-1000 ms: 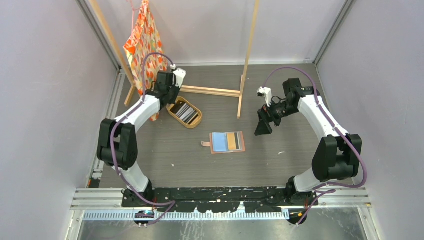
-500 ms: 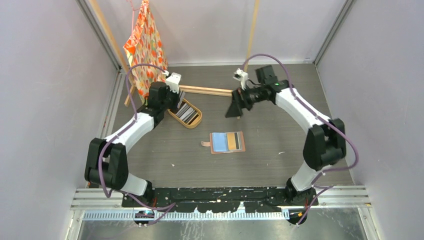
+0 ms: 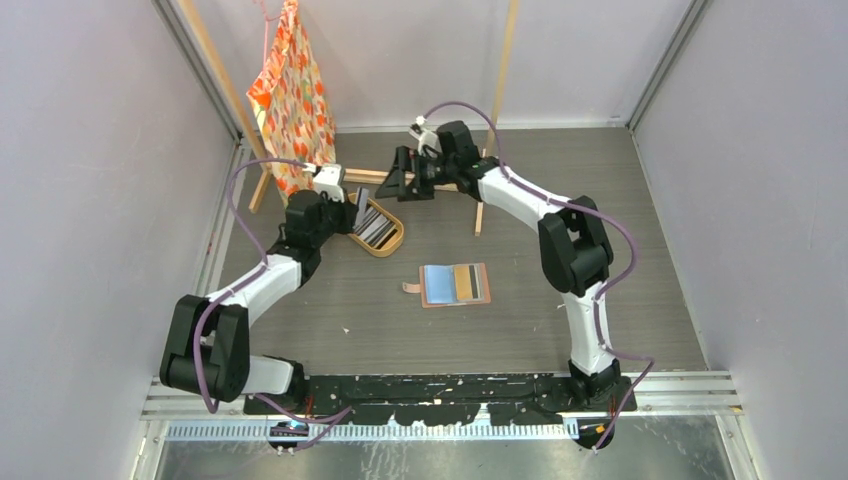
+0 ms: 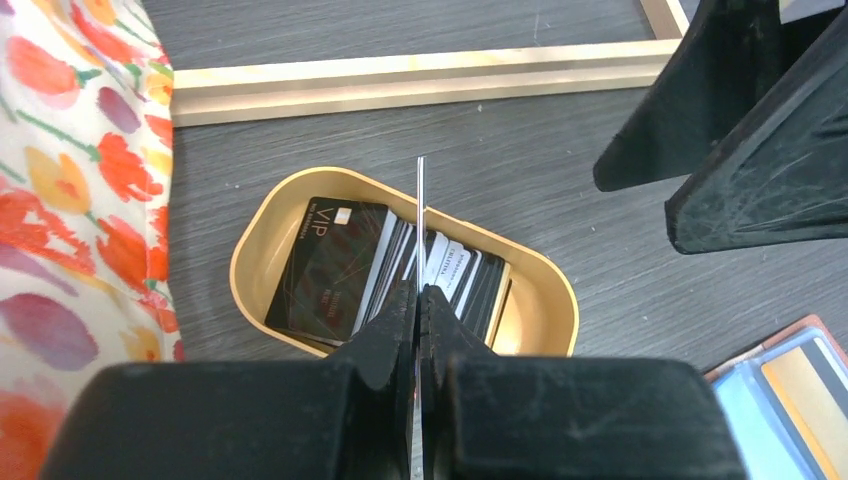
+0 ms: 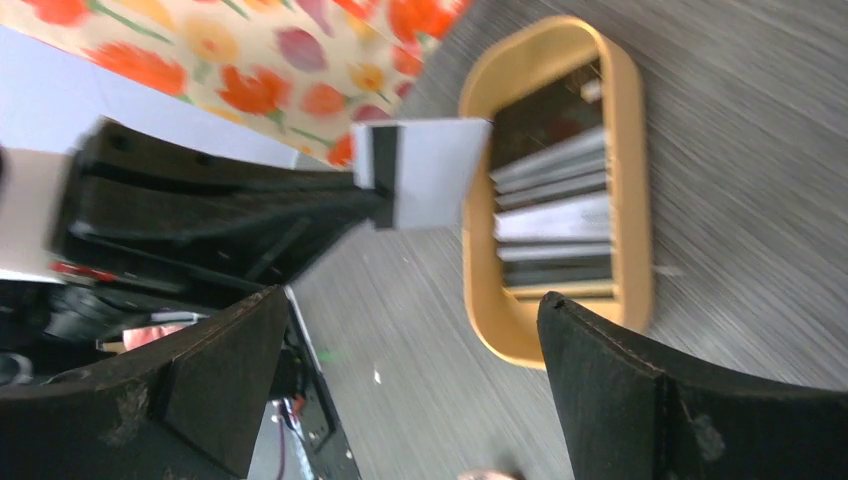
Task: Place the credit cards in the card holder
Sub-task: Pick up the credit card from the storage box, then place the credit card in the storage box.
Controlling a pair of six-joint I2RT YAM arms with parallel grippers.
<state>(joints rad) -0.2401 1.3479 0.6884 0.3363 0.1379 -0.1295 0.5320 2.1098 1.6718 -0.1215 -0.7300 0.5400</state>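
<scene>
Currently your left end effector [image 4: 418, 300] is pinching a thin white card [image 5: 435, 170] above the oval tan tray [image 4: 255, 250]; right end effector [image 5: 412, 300] is gaping over the grained grey counter [image 3: 500, 330].

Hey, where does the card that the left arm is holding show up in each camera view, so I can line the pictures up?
Top external: the held card is upper left of centre, at the tan tray's left end.
Left wrist: centre, edge-on, a thin pale line rising from the left gripper's shut jaws.
Right wrist: upper centre, white with a dark stripe.
Shared landmark: the tan tray.
</scene>
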